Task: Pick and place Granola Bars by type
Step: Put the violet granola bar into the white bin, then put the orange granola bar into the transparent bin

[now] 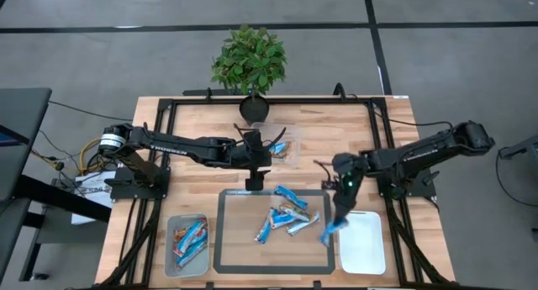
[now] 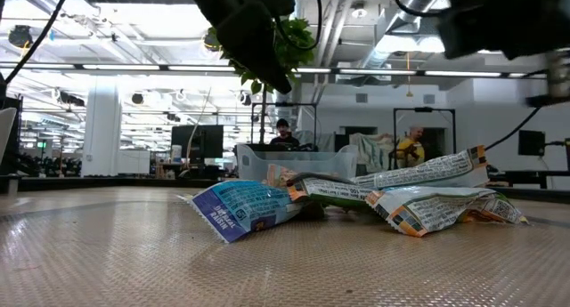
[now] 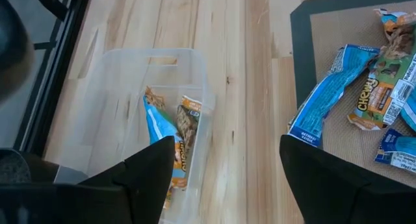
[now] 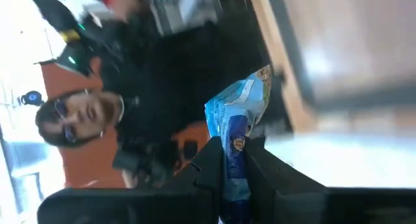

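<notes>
Pinched in the right gripper [image 4: 232, 160], a blue granola bar [image 4: 237, 117] hangs just left of the white bin [image 1: 363, 244]; left gripper [image 3: 224, 160] open.

"CHEWY" on blue bar wrapper [image 3: 368, 94] (partly legible)

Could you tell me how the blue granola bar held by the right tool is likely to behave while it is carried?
The blue bar hangs from the right tool by one end beside the white bin, so it probably droops and swings. Its shiny wrapper looks slick and crinkly, so it might slip. It seems light, being small and thin.
</notes>
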Available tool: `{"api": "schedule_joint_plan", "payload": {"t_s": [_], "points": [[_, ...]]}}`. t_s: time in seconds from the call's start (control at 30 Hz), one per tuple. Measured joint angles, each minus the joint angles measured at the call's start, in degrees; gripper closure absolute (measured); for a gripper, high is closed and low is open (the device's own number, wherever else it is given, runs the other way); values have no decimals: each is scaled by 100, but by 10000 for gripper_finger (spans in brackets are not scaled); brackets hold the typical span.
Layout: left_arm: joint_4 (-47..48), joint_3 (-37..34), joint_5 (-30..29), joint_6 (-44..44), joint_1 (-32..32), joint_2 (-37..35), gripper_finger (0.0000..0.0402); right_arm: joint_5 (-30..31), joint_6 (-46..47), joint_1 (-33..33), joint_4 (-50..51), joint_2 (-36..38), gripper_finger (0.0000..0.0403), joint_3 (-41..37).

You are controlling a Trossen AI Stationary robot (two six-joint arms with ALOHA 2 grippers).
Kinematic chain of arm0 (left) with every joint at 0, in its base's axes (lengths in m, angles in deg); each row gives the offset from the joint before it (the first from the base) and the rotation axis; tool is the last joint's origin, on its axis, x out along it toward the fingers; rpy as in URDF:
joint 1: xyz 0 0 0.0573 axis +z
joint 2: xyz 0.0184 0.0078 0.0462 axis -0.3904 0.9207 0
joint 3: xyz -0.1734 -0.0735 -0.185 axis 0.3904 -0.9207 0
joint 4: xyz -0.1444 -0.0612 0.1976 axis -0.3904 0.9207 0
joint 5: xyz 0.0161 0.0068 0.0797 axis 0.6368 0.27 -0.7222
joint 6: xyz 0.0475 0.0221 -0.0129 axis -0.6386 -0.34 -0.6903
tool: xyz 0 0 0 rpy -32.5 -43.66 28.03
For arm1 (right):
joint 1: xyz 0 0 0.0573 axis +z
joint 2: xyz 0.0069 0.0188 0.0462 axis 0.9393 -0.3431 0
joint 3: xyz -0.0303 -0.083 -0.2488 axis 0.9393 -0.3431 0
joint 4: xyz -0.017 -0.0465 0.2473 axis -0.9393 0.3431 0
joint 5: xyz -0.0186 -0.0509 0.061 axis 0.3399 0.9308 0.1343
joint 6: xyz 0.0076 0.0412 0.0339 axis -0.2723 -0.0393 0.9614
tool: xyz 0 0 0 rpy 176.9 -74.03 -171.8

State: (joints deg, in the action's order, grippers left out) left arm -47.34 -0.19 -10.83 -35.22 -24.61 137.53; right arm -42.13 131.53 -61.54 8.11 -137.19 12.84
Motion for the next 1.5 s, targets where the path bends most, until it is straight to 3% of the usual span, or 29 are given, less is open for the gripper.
{"api": "schedule_joint_plan", "payload": {"t_s": [0.17,0.3,0.57,0.73,1.37,1.5], "points": [[-8,-2,-10,0,0,0,132,-419,910,551,404,53,375,0],[-16,-2,-13,-1,0,0,132,-404,1295,827,926,219,372,0],[-113,-2,-25,-20,0,0,132,-297,840,1062,2735,301,366,0],[-125,-2,-56,-18,0,0,132,-149,579,1016,2939,299,359,0],[-125,-2,-89,22,0,0,132,115,-541,430,2885,331,214,0],[-127,-1,-89,22,0,-2,132,744,-1187,183,2862,549,200,192]]}}
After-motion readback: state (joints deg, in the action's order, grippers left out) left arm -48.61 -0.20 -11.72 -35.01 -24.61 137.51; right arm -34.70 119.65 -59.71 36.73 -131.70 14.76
